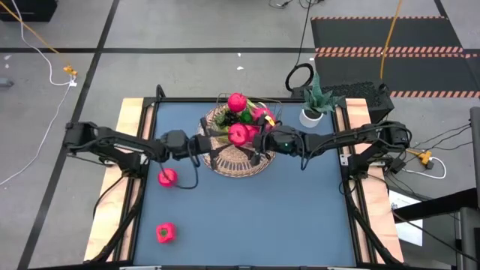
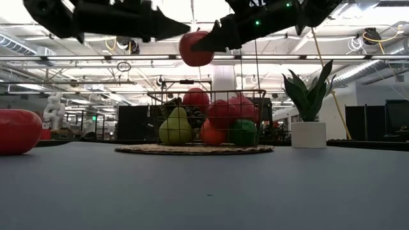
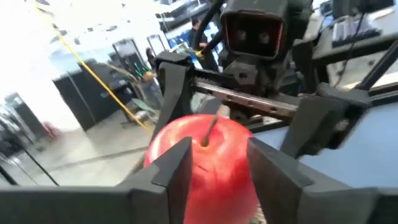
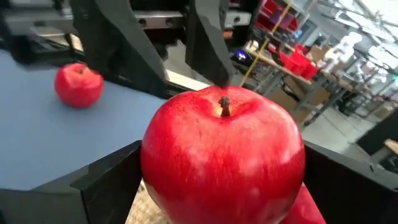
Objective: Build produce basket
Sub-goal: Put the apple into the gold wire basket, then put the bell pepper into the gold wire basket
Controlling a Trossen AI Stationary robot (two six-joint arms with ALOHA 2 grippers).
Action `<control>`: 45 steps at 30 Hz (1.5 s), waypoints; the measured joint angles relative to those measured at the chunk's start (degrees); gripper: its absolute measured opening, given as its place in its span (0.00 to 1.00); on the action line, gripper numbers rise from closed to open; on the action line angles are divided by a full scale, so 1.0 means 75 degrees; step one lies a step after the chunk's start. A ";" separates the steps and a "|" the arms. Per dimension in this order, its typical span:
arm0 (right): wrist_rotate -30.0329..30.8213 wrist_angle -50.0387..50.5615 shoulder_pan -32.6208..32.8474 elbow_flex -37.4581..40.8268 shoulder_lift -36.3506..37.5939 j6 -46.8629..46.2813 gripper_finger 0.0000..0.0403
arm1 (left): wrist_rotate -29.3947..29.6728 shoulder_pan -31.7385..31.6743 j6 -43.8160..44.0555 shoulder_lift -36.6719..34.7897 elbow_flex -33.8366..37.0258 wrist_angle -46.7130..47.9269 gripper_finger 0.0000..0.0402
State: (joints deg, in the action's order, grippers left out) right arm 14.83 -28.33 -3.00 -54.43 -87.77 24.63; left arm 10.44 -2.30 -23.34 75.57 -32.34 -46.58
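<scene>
High view: the blue table (image 1: 262,217) takes up the middle of the picture, and both arms reach in from its left and right edges to meet over the far middle. There the basket (image 1: 240,169) lies, a round woven tray with a thin wire frame, already piled with produce: red rounds, a green pear (image 2: 174,128) and something orange show from the low view. A plant (image 2: 308,105) in a white pot stands just right of the basket.

An apple (image 2: 195,48) hangs in the air above the basket, caught in the right gripper. The right gripper (image 4: 224,180) has its fingers spread wide with the apple filling the gap, so it looks to be gripping it across the full width. The left gripper (image 3: 219,155) comes in from the opposite side, with its fingers (image 3: 177,168) just short of the near flanks of the apple on either side of the stem. It is not clamped on; the right gripper alone holds the apple.

Two more red fruits wait on the near left of the table, one (image 1: 167,178) below the left arm and one (image 1: 165,232) nearer the front edge.

The apple looks like a hard, glossy toy: probably light, stiff and rather slippery. Its round sides give flat fingers little to bite on, so a hold across the widest part, below the stem, seems safest. A pinch nearer the top could squirt it out.

No brand, label or readable writing shows anywhere.
</scene>
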 joint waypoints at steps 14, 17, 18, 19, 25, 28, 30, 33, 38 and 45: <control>-0.0008 0.0387 -0.0257 0.0009 -0.0006 -0.0466 0.98 | 0.0533 -0.0190 -0.0668 0.0892 -0.1024 0.0645 0.33; 0.0106 0.0377 -0.0275 0.0009 -0.0006 -0.0609 0.98 | 0.0986 -0.0285 -0.0618 0.0886 -0.1074 0.0938 0.33; 0.0192 0.0372 -0.0277 0.0009 -0.0006 -0.0655 0.98 | 0.1106 -0.0323 -0.0619 0.0886 -0.1075 0.1084 0.33; 0.0252 0.0304 -0.0276 0.0008 -0.0006 -0.0685 0.98 | 0.1298 -0.0363 -0.0623 0.0891 -0.1071 0.1272 0.33; 0.0793 0.0279 -0.0249 -0.0006 0.0000 -0.0734 0.98 | 0.2774 -0.0724 -0.0415 0.0899 -0.1061 0.2299 0.33; 0.0814 0.0238 -0.0255 -0.0006 0.0003 -0.0640 0.98 | 0.3054 -0.0958 -0.0043 0.0899 -0.1058 0.2578 0.33; 0.0817 0.0267 -0.0248 -0.0006 0.0003 -0.0615 0.98 | 0.3042 -0.0975 0.0139 0.0821 -0.1058 0.2552 0.33; 0.0841 0.0258 -0.0248 -0.0006 0.0003 -0.0601 0.98 | 0.3035 -0.0793 0.0108 0.0773 -0.1058 0.2286 0.33; 0.0922 0.0249 -0.0250 -0.0006 0.0003 -0.0763 0.98 | 0.3229 -0.0119 -0.0365 0.0057 -0.1083 0.2258 0.33; 0.1002 0.0004 0.0010 -0.0003 0.0003 -0.1360 0.98 | 0.5048 0.1118 -0.0445 -0.1569 -0.1074 0.3286 0.33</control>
State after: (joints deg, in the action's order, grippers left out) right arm 22.34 -28.30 -2.93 -54.46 -87.74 14.42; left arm 48.30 6.08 -26.67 63.80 -40.39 -21.94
